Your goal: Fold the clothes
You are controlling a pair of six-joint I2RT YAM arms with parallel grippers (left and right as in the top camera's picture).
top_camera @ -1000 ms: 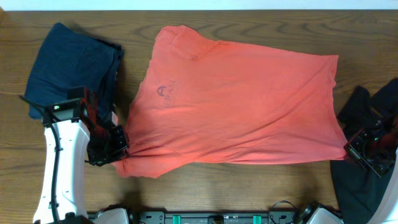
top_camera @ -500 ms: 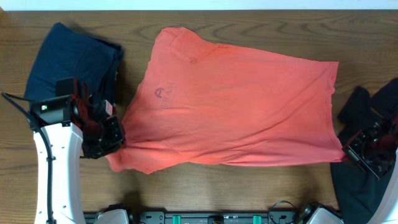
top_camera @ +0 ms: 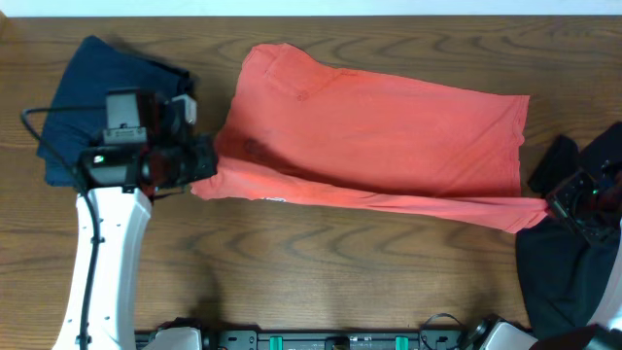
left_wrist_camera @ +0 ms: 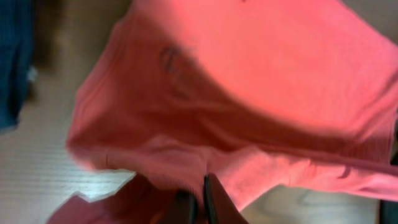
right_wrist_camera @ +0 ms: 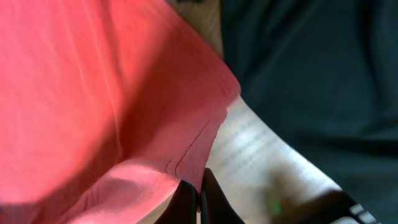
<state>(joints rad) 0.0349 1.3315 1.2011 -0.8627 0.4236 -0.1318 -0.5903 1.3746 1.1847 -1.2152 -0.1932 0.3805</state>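
The left arm (top_camera: 97, 267) has a slim white link, a boxy black wrist with a small green light and a looping black cable (top_camera: 29, 122); the right gripper (top_camera: 556, 202) is black.

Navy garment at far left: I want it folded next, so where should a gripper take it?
On the navy garment, probably the far corner, coming straight down from above: the cloth lies flat on the table, and that corner sticks out free, away from the left arm.

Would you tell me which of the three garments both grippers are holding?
The coral-red T-shirt, pinched by the left gripper and right gripper at its corners; the navy garment and black garment lie ungripped at the sides.
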